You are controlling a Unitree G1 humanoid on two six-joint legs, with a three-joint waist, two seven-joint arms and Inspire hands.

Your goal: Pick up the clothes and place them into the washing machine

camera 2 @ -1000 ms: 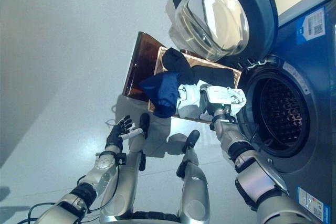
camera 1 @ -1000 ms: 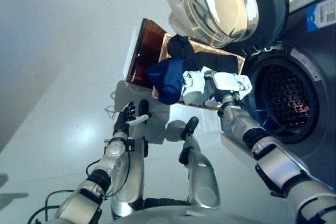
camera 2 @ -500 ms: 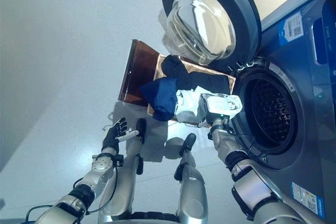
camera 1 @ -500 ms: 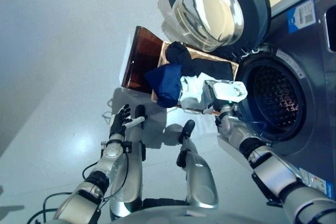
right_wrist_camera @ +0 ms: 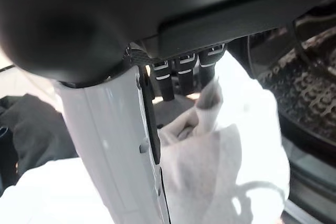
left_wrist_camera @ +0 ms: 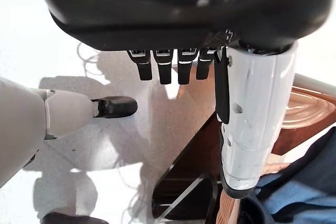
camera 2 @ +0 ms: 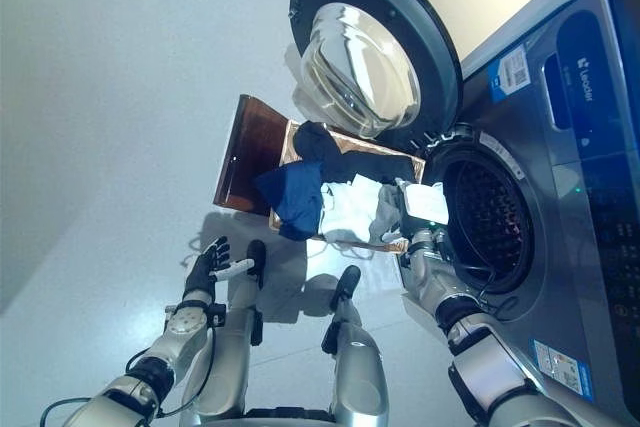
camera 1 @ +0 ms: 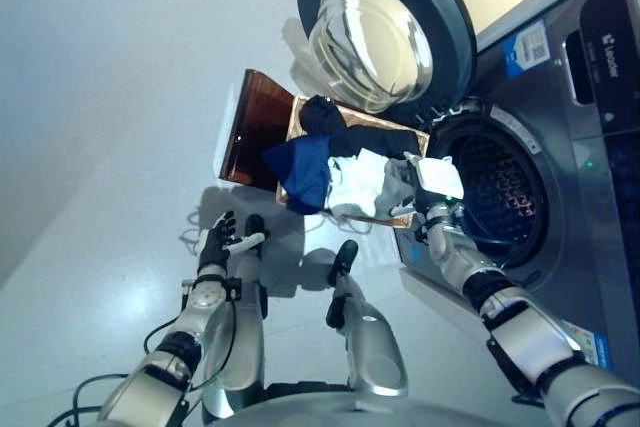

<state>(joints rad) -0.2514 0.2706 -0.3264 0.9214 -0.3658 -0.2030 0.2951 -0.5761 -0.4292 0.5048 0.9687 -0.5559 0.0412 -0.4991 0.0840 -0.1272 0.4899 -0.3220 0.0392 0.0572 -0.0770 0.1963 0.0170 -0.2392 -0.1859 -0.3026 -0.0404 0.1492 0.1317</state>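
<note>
Right robot hand (camera 1: 428, 179) hovers open over a white garment (right_wrist_camera: 231, 166) beside the washer drum (camera 1: 505, 192).

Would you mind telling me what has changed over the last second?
The right hand, open over a white garment, has risen slightly and moved a little closer to the washing machine's drum opening. The camera shifted too. The left hand stays open and idle, and the blue and black clothes remain in the basket.

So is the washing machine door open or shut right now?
Open. The round glass door is swung away from the machine, and the bare drum opening shows beside the right hand.
</note>
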